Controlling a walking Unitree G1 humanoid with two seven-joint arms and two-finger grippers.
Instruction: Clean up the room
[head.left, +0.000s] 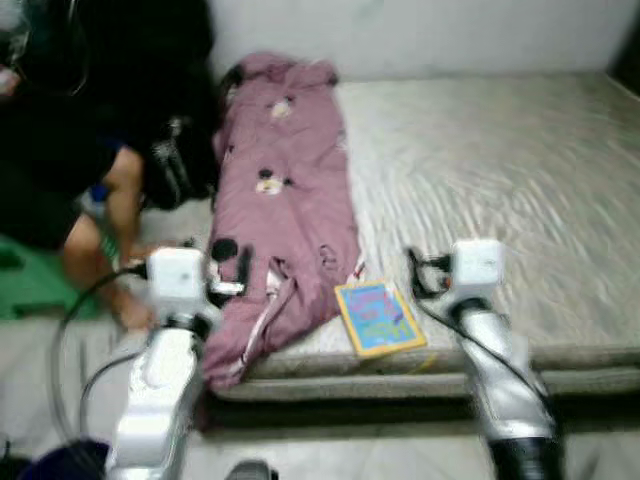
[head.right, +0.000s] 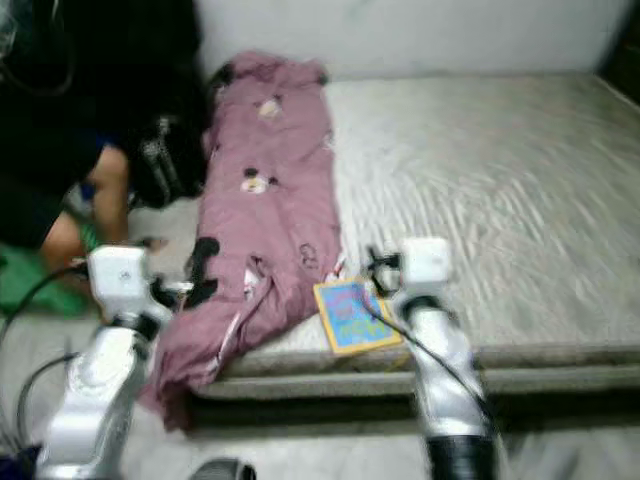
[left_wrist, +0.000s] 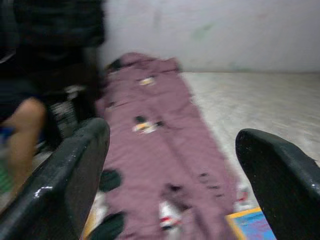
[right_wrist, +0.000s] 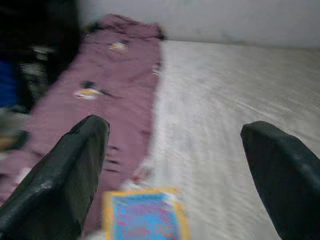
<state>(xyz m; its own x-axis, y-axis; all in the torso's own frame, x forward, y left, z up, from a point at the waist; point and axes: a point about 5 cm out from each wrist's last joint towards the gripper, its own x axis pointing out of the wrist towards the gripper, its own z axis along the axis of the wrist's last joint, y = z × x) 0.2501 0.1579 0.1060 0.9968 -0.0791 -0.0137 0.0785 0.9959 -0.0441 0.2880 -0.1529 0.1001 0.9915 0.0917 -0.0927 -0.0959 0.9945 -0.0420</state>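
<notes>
Pink blanket (head.left: 285, 200) w/ small cartoon prints lies in a long strip down the left side of the mattress (head.left: 520, 190), far end bunched near the wall, near end drooping over the front edge toward the floor. Soft, light, floppy; prob. easy to lift but it'll sag and drag, so best pinched at a thick fold near the hanging end, or gathered mid-strip, not at a flat single layer.

Just beside its near end, on the mattress edge: a thin book (head.left: 379, 318), blue cover w/ yellow border. Stiff, flat, light; likely hard to pinch lying flat, so slide it to the edge and take it by the overhang.

Left gripper (left_wrist: 172, 165) spread wide, empty, aimed along the blanket. Right gripper (right_wrist: 175, 160) also spread wide, empty, over the book and bare mattress. Both arms held out in front, above the mattress's near edge.

A person (head.left: 90, 190) in dark clothes sits left of the bed, bare legs near the left arm: mind clearance. Green thing (head.left: 30, 285) on the floor there, too blurred to ID.
</notes>
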